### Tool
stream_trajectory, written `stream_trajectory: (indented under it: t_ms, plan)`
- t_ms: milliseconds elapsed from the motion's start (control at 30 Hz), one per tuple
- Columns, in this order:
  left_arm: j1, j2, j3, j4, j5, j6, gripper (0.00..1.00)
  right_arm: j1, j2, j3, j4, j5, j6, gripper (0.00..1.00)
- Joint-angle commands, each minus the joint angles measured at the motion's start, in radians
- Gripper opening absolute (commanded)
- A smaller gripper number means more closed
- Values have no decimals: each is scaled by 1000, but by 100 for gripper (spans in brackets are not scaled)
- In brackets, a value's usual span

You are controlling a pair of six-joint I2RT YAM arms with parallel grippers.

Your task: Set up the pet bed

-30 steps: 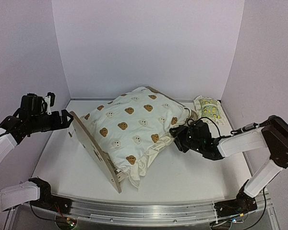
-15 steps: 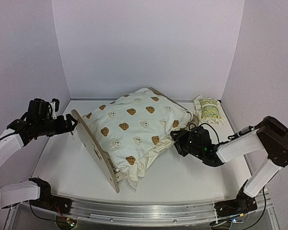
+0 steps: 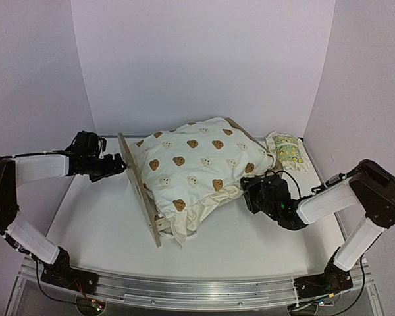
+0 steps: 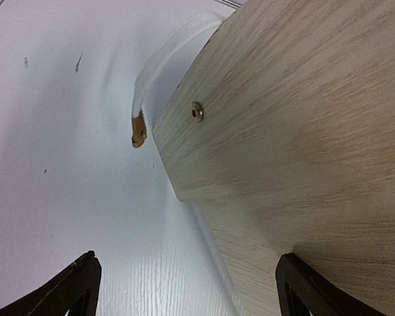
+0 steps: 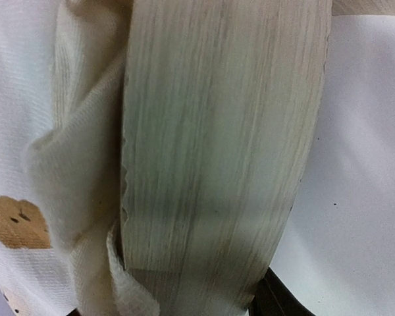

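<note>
While left end effector (image 3: 118, 164) wide-open, right end effector (image 3: 249, 191) tight on pet bed (image 3: 137, 192).

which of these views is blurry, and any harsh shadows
top external: sharp, evenly lit, only a soft shadow beside the pet bed; left wrist: its wood grain blurred; right wrist: the wood too close, soft, darkened down the middle

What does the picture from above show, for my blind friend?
A small wooden pet bed sits on a white table with a bear-print cushion piled on it. The right end effector grips one end board; the open left end effector is at the other. A lemon pillow lies at the back right.
</note>
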Motion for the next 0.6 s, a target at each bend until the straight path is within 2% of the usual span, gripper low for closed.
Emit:
stream_trajectory:
  t_ms: [0,333,567]
  plan:
    - [-31,156,184,226,159,27,95,78,60,-22,-138,-77,-322,21]
    - [-31,426,475,130,170,91,95,249,171,64,-132,13,-265,21]
    - [-29,459,535,59,125,141,95,303,214,69,-127,50,-234,23]
